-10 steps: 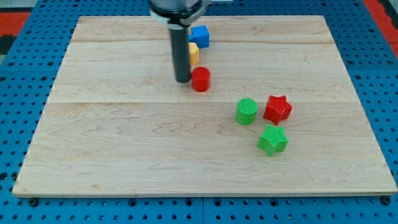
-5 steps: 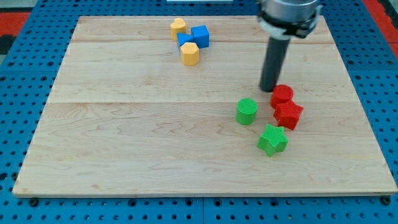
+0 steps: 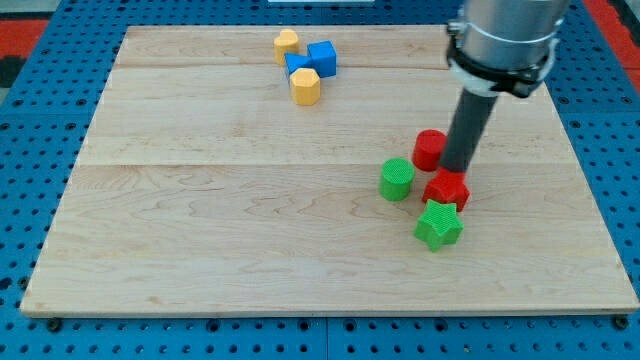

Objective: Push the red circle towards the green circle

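The red circle (image 3: 429,149) sits right of the board's middle, just up and right of the green circle (image 3: 397,179), a small gap between them. My tip (image 3: 458,168) stands against the red circle's right side, just above the red star (image 3: 446,190). The rod hides part of the red circle's right edge.
A green star (image 3: 438,225) lies just below the red star. Near the view's top, two yellow blocks (image 3: 305,86) and two blue blocks (image 3: 322,57) cluster together. The wooden board (image 3: 200,200) rests on a blue pegboard.
My tip moved to the right side of the red circle and pushed it left, closer to the green circle. The red star shifted slightly left, against the green star.
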### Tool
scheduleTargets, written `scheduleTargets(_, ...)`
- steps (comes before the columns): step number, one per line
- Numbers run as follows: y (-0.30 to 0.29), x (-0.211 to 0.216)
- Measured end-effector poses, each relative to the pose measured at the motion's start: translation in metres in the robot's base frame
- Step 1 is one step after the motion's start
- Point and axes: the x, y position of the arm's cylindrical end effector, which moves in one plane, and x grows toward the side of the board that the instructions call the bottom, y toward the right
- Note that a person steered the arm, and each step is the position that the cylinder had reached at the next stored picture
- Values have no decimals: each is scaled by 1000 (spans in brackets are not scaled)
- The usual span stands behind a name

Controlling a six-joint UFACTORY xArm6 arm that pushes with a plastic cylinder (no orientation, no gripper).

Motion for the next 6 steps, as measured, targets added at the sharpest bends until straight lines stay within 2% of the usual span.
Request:
scheduleTargets(1, 14, 18)
scheduleTargets(3, 27, -58)
scheduleTargets(4, -27, -45)
scheduleTargets(5, -45, -3)
scheduleTargets(6, -27, -12)
